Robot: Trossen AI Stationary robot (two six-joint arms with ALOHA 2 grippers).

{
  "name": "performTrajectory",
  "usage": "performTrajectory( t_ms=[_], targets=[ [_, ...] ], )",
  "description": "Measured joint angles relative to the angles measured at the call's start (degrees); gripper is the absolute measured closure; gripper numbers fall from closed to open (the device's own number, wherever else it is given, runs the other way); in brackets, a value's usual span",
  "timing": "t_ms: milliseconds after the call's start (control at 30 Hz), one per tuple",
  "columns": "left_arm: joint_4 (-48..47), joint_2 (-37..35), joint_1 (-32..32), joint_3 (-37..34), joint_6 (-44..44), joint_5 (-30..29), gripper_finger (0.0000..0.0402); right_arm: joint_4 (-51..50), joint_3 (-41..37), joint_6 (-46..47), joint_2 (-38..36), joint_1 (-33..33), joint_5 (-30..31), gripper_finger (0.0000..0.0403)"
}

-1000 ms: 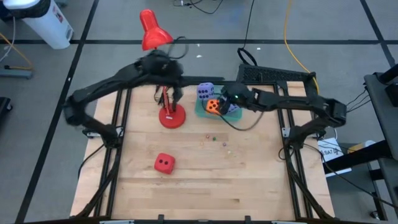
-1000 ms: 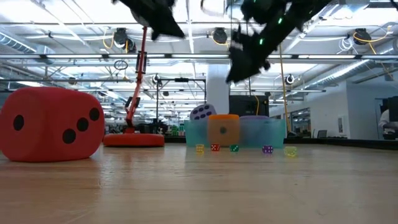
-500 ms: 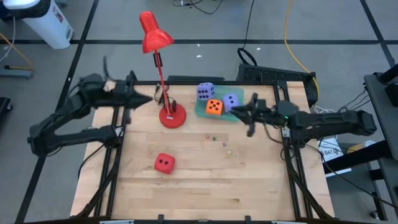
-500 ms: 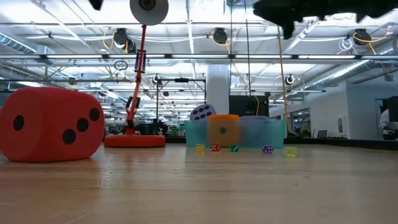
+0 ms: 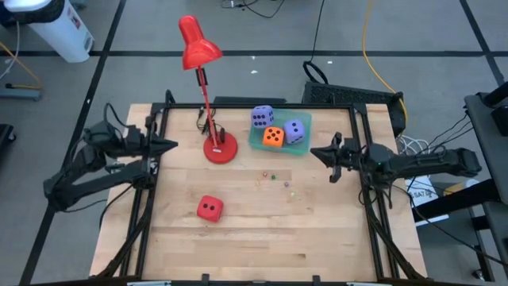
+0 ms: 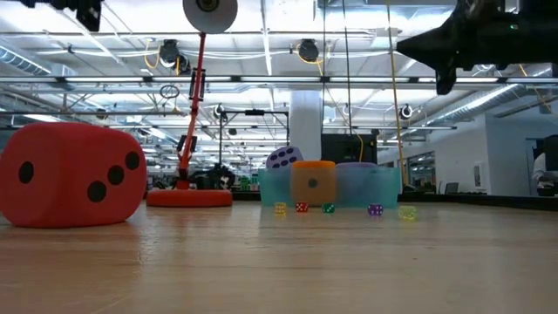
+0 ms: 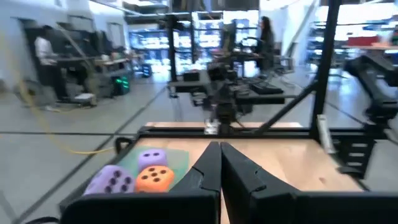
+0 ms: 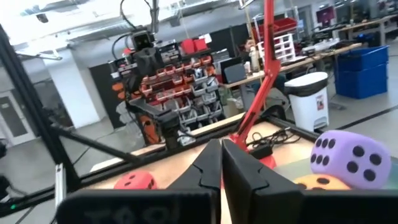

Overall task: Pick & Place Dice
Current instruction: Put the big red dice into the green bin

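A green tray at the table's far middle holds three dice: a purple die, an orange die and a lavender die. They also show in the low view, where the orange die stands behind the tray's wall. A red die rests alone on the wood nearer the front, large in the low view. My left gripper is shut and hovers at the table's left edge. My right gripper is shut and hovers right of the tray, holding nothing.
A red desk lamp stands on its round base left of the tray, its head leaning past the far edge. Several tiny coloured dice lie on the wood in front of the tray. A black frame borders the table.
Both arms have drawn back from the table's middle. My left gripper has gone from above the lamp base to the left edge. My right gripper has gone from over the tray toward the right edge. The dice have stayed in place.
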Motion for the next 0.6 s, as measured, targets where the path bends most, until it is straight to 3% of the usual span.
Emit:
performTrajectory(
  t_ms=[300, 467, 600],
  targets=[
    [-3.49, -12.15, 0.00, -5.67, -0.13, -6.54, 0.0400, 0.05, -3.91, -5.42, -3.07, 1.32, 0.49, 0.0402],
    [-2.61, -12.34, 0.00, -6.71, -4.50, -7.51, 0.0398, 2.34, -6.25, -7.09, -2.96, 1.32, 0.48, 0.0402],
    [4.58, -11.59, 0.00, -10.24, -9.92, -6.39, 0.0398, 7.16, -9.42, -7.26, -2.63, 1.32, 0.44, 0.0402]
  ],
)
